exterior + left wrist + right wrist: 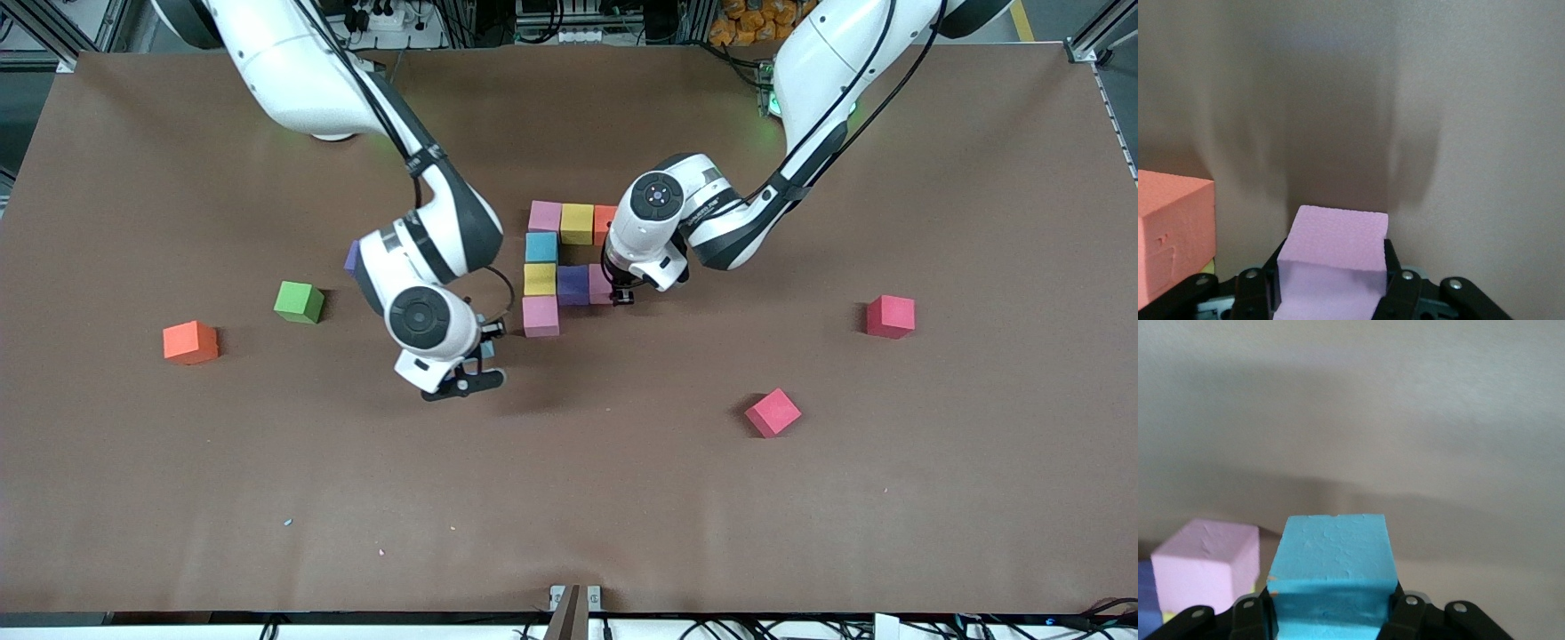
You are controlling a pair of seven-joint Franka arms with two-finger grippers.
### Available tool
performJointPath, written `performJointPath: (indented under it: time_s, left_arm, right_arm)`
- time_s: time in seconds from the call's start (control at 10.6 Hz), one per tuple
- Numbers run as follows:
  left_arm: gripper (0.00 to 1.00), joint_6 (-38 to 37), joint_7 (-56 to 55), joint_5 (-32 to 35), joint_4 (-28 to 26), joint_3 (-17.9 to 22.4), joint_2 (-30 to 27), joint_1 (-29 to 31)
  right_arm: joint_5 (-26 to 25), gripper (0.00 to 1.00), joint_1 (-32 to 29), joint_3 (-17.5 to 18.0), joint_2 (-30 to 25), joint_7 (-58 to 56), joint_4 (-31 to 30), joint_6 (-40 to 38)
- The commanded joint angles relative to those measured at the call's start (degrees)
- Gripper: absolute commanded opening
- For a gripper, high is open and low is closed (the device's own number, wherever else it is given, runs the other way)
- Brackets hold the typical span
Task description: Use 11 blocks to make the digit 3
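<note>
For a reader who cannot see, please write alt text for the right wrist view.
The right end effector is shut on a blue cube, held above the brown table. A pink cube sits on the table beside it, with a purple cube at the frame edge.

table [622, 498]: plain matte brown, no pattern.
Partial block figure: pink block [545, 216], yellow block [577, 223], orange-red block [605, 222] in a row; below the pink one a blue block [540, 247], yellow block [539, 278], pink block [540, 316]; purple block [573, 284] beside the lower yellow.
left gripper [1333, 283]: black fingers, light pink block [1338, 240] between them; an orange block [1171, 233] beside it in the left wrist view.
right gripper [1331, 613]: black fingers, cyan-blue block [1333, 557].
Loose: green cube [299, 301], orange block [190, 342], two red-pink blocks [890, 316] [773, 412].
Arms: white shells, black joints.
</note>
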Motion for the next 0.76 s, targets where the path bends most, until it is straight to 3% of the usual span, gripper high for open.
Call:
performJointPath:
  time_s: [0.0,0.38,0.66]
  left_arm:
    - [1.0,0.9,-1.1,1.3,-0.5,0.1,-0.3,-0.3]
    - [1.0,0.5,-0.9,1.4,-0.5,0.0,-1.8,-0.1]
    - [1.0,-2.5,-0.6,1.4,-0.6,-0.2,-7.1,0.2]
  right_arm:
    - [1.6,0.0,0.8,-0.1,6.6,1.9,9.3,-1.6]
    - [1.6,0.0,1.7,-0.1,12.7,6.0,17.6,-1.6]
    - [1.5,0.0,1.8,-0.1,14.9,7.0,19.6,-1.9]
